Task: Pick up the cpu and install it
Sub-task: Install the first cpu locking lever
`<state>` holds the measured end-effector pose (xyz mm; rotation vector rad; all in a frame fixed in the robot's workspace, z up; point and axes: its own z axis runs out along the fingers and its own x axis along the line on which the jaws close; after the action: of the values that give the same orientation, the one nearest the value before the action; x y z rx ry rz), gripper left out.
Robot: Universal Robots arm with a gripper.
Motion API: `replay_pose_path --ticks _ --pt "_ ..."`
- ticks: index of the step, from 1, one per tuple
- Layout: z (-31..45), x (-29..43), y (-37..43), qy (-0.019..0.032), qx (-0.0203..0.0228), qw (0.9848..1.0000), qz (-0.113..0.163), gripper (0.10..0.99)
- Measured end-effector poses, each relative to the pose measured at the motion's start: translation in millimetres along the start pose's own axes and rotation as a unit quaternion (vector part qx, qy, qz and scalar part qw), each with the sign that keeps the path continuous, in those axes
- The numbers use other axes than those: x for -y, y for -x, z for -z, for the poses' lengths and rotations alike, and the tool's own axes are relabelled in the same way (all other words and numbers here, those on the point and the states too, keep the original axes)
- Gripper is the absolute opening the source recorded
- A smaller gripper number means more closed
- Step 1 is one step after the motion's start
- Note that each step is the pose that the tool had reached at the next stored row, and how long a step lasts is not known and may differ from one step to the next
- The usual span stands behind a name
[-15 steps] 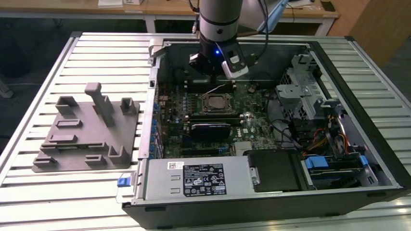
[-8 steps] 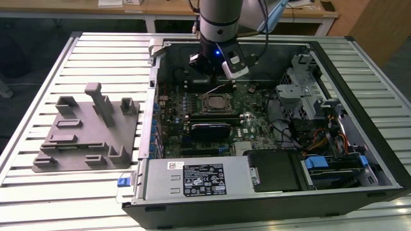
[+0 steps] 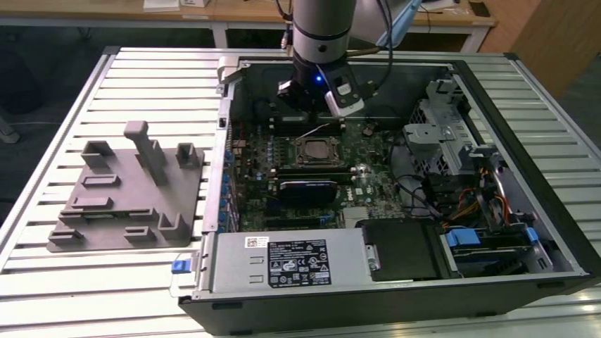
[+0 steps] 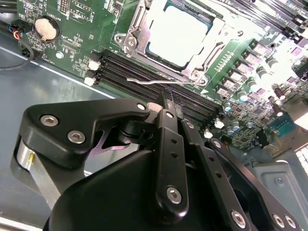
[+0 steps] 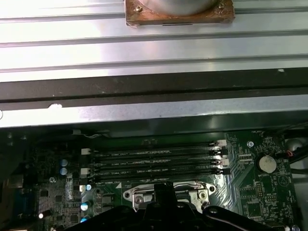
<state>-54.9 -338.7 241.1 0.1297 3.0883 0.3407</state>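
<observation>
Hand (image 4: 166,103) closed and empty, cpu (image 4: 178,29) seated in socket (image 4: 132,41) in second wrist view

Glare bleaches the cpu (image 4: 179,30) in the second wrist view; the computer case (image 3: 404,84) is shadowed inside.
</observation>
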Motion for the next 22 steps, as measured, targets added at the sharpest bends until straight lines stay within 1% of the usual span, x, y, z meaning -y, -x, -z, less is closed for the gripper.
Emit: replay_pose_path --ticks 3,7,22 --pt "-2.9 0.6 0.1 0.0000 0.0001 1.0000 0.000 0.106" --pt "-6.2 1.3 0.2 -0.0009 0.0012 1.0000 0.000 0.106" --pt "-13.2 2.8 1.4 -0.0036 0.0017 1.0000 0.000 0.106"
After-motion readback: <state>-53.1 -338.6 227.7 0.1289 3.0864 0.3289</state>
